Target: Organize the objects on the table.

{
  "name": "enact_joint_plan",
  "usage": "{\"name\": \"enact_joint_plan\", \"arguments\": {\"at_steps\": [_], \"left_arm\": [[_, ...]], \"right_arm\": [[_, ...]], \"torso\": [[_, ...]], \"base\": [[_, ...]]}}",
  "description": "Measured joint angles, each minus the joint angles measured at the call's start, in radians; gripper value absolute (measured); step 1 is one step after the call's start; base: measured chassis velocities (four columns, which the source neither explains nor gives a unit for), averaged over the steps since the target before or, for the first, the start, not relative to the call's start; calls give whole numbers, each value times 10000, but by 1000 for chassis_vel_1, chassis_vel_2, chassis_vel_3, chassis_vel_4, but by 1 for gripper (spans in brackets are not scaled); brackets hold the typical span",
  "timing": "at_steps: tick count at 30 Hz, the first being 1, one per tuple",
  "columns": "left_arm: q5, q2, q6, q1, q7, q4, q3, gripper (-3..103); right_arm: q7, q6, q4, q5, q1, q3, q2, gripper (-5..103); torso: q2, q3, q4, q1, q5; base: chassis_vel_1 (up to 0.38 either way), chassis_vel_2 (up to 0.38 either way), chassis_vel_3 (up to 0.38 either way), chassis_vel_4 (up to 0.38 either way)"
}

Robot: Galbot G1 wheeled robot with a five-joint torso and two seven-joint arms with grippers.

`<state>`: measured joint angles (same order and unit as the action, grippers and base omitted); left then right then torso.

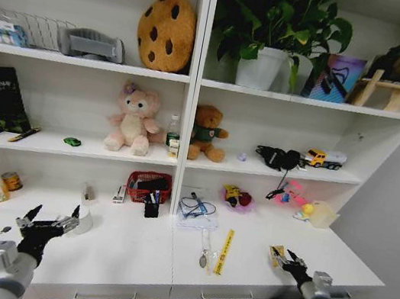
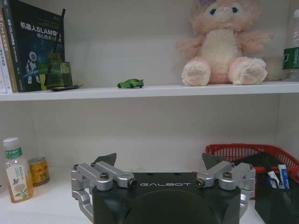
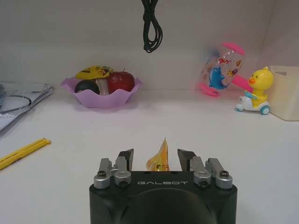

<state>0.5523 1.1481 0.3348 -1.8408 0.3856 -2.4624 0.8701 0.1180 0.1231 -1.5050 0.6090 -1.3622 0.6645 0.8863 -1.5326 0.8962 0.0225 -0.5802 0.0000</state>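
Left gripper (image 2: 159, 164) fingers apart; right gripper (image 3: 155, 158) fingers straddling yellow packet (image 3: 159, 159).

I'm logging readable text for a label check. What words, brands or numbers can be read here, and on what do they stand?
"GALBOT": on the left gripper body, left wrist view.
"GALBOT": on the right gripper body, right wrist view.
"机器人SLAM导…": on the black book on the shelf; the rest is cut off or too small.
Too small or blurred: bottle label, yellow can, yellow ruler, yellow packet.
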Motion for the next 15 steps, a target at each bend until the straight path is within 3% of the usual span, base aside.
{"name": "enact_joint_plan", "arguments": {"at_steps": [4, 6, 8, 9, 15], "left_arm": [[0, 0, 0, 0, 0, 0, 0, 100], [0, 0, 0, 0, 0, 0, 0, 100], [0, 0, 0, 0, 0, 0, 0, 100], [0, 0, 0, 0, 0, 0, 0, 100], [0, 0, 0, 0, 0, 0, 0, 100]], "right_arm": [[-44, 0, 57, 7, 55, -3, -27, 44], [-50, -22, 185, 41, 79, -4, -55, 28], [-49, -30, 215, 52, 87, -4, -57, 28], [-48, -47, 267, 77, 110, -1, -57, 18], [-20, -110, 364, 92, 158, 26, -30, 1]], "torso": [[0, 0, 1, 0, 0], [-1, 0, 2, 0, 0], [-1, 0, 3, 0, 0], [-1, 0, 2, 0, -1], [-1, -1, 2, 0, -2]], "base": [[0, 0, 0, 0], [0, 0, 0, 0], [0, 0, 0, 0], [0, 0, 0, 0], [0, 0, 0, 0]]}}
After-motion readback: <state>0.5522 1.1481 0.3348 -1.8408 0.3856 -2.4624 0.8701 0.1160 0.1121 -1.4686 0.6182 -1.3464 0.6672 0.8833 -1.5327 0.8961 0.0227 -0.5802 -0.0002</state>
